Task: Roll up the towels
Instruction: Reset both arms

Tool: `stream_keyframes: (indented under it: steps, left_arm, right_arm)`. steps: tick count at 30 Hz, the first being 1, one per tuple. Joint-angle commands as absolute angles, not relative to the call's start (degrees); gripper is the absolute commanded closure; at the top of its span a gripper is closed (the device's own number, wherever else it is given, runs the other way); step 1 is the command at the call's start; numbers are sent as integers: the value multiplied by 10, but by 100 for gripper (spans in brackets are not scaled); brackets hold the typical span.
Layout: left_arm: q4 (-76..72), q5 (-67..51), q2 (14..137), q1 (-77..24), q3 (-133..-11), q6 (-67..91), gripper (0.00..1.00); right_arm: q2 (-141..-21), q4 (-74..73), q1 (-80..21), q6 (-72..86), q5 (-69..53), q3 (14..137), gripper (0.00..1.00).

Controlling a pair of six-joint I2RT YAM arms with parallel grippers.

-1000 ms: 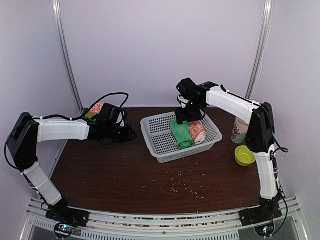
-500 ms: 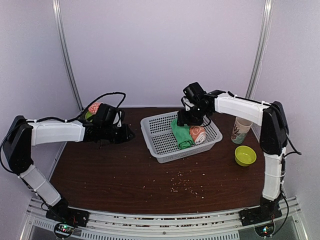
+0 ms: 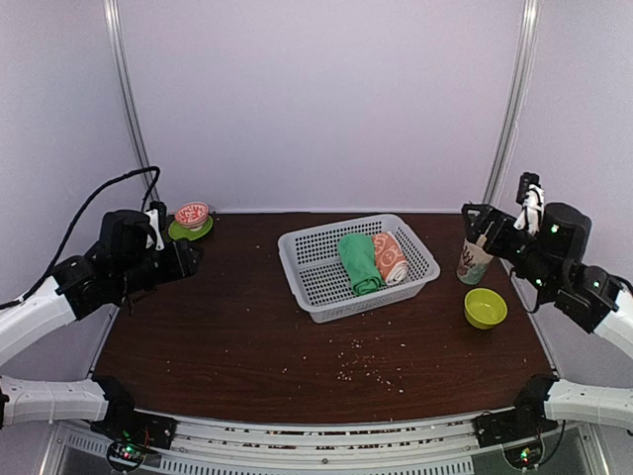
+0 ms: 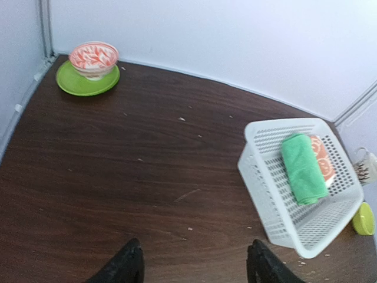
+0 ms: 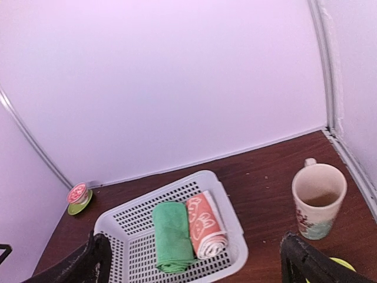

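Released and empty, the left gripper and right gripper hang over the worktop's left and right edges, leaving its near half open for travel; beyond, the green towel and bunny-print orange towel, 2 tight rolls, lie touching inside the white basket toward the far edge, evidently stowed as finished.

brown table: basket ctr, mug + green bowl rt, saucer lt

readable text: none | mug: printed pattern, no legible words | orange towel: white cartoon shapes, no letters
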State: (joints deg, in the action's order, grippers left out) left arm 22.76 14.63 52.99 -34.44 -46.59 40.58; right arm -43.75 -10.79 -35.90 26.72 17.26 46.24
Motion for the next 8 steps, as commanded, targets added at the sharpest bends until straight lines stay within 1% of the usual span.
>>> stream_keyframes:
  steps: [1,2,4,8]
  left_arm:
    - [292,264,439,-340,-413,412,31]
    - [298,276,417,-340,-403,412,28]
    - [303,296,370,-340,-388,406,25]
    - [345,342,335,-339,-399,396,18]
  right_arm:
    - [-354,-109,-354,304,266,358,0]
    - [-336,-112,-353,305,274,348,0]
    - [-312,-118,-353,305,292,338,0]
    - [-295,-129,-352,300,323,341,0]
